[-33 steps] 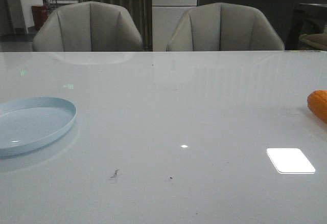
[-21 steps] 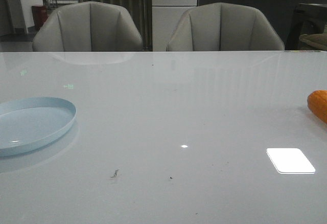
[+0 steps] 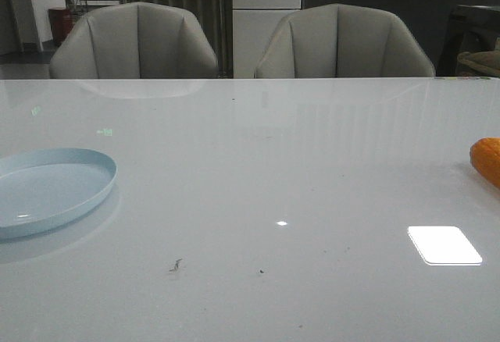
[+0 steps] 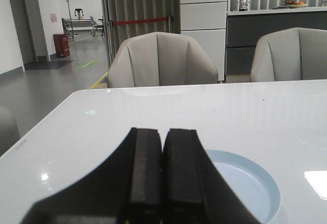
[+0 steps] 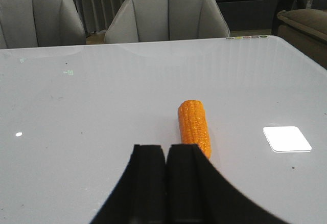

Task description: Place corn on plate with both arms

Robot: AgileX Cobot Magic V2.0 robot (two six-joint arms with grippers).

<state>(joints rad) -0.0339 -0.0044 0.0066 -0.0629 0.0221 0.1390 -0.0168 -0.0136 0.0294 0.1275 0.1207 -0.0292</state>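
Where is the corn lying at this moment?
The corn lies on the table at the far right edge of the front view, opposite the plate at far left. In the right wrist view it sits just beyond the shut right pincer.

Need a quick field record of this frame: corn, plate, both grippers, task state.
corn: orange-yellow bumpy corn cob lying on the white glossy table, at its far right edge in the front view, untouched
plate: round shallow pale blue plate, on the table's left side, nothing on it
left gripper: fingers together, holding nothing, above the plate's near side
right gripper: fingers together, holding nothing, just short of the corn
task state: corn not yet picked up
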